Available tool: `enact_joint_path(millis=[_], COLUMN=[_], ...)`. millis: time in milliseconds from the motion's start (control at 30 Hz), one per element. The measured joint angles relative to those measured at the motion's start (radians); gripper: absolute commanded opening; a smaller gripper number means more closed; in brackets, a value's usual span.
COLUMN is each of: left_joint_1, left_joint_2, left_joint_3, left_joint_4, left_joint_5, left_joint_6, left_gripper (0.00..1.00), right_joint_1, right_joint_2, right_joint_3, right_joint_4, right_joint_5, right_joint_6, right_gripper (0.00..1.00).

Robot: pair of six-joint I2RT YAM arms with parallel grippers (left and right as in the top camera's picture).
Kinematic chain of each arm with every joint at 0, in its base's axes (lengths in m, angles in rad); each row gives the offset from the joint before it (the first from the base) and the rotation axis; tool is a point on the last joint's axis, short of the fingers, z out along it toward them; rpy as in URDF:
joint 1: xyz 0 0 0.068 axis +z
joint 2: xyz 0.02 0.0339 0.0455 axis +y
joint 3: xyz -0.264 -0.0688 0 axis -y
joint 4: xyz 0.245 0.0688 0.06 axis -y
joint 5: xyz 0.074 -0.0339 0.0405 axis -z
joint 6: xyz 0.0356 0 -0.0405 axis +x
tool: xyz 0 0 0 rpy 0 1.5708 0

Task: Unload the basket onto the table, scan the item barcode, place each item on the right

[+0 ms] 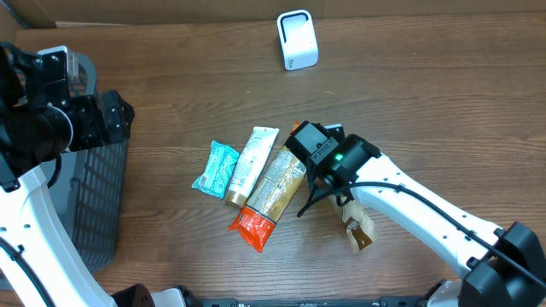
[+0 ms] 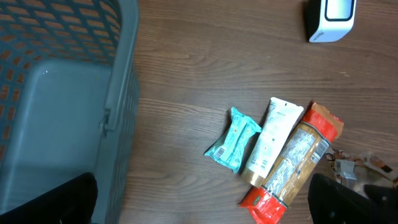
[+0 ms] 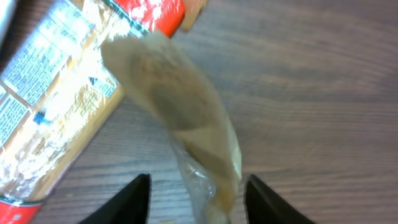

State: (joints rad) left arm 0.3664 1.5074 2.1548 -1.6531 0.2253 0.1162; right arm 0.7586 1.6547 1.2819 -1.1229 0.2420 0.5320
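So the item up for scanning looks like the brownish pouch (image 3: 186, 106), a small see-through packet tilted up from the desk (image 1: 426, 102) in the lower right of the overhead view, just beside the long red-ended packet (image 1: 271, 196). The right end effector (image 3: 198, 182) straddles it with one finger on each side of the pouch's narrow end. It's not clamped as far as I can see, since there's a sliver of gap on one side. I'd call it released and lined up for a pinch.

Handling guess: it's light and floppy, crinkly film with something soft inside, so it'll sag and twist once lifted. The film is probably slick too. I'd pinch across the fuller middle rather than the thin tail, otherwise it may slide out or droop. No barcode shows in any view, so I can't tell which face needs presenting.

Further out, a white tube (image 1: 253, 162) and a teal packet (image 1: 216, 169) lie beside the long packet. The white scanner (image 1: 297, 39) stands at top centre, well apart from the pouch. The left end effector (image 2: 202, 193) hangs wide open and empty by the grey basket (image 1: 94, 196) at the left edge.
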Motion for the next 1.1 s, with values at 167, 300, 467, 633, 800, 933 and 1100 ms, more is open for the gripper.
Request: enact_joint_path(millis=[167,300,467,633,800,933,1100], left_joint_1=[0.0,0.0,0.0,0.0,0.0,0.0,0.0], left_joint_2=[0.0,0.0,0.0,0.0,0.0,0.0,0.0], left_joint_3=[0.0,0.0,0.0,0.0,0.0,0.0,0.0], left_joint_4=[0.0,0.0,0.0,0.0,0.0,0.0,0.0], left_joint_5=[0.0,0.0,0.0,0.0,0.0,0.0,0.0], left_joint_6=[0.0,0.0,0.0,0.0,0.0,0.0,0.0], left_gripper=[1.0,1.0,0.99,0.99,1.0,0.99,1.0], right_joint_1=[-0.004,-0.005,-0.018,-0.085,-0.203,-0.324,-0.468], right_joint_2=[0.068,0.094,0.093,0.094,0.094,0.093,0.093], right_joint_3=[-0.026,-0.032,-0.028,0.004,0.066,0.111,0.132], right_joint_4=[-0.006,-0.007,-0.009,-0.013,-0.014,-0.006,-0.002], right_joint_5=[-0.072,-0.098,-0.132,-0.239,-0.431,-0.649,-0.967], right_joint_6=[-0.049,-0.057,-0.07,-0.122,-0.233,-0.35,-0.523], right_gripper=[0.24,0.17,0.09,0.08,0.07,0.07,0.07])
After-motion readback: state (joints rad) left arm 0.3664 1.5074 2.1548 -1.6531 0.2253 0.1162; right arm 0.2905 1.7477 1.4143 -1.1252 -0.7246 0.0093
